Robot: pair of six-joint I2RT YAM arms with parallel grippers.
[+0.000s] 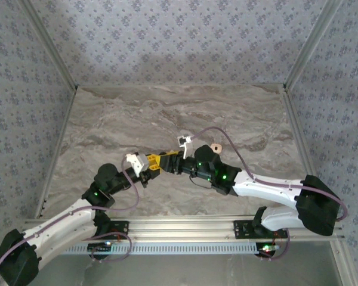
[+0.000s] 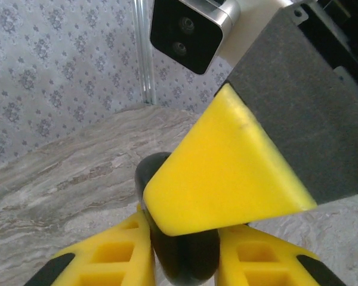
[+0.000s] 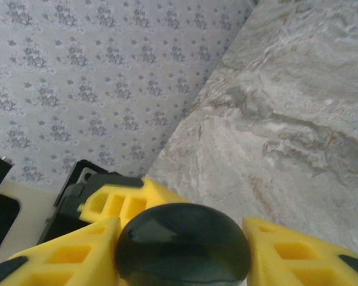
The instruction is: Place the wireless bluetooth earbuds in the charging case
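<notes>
Top external has both arms meeting at the middle of the table (image 1: 227, 113), with open marble all round and the side rails (image 1: 58, 149) well apart from the grippers. Left gripper (image 1: 152, 164) and right gripper (image 1: 164, 159) both clamp the black charging case (image 3: 182, 241) between yellow fingers (image 3: 77, 256). On the left wrist, the right's finger covers the middle of the case and its bottom is in view.
</notes>
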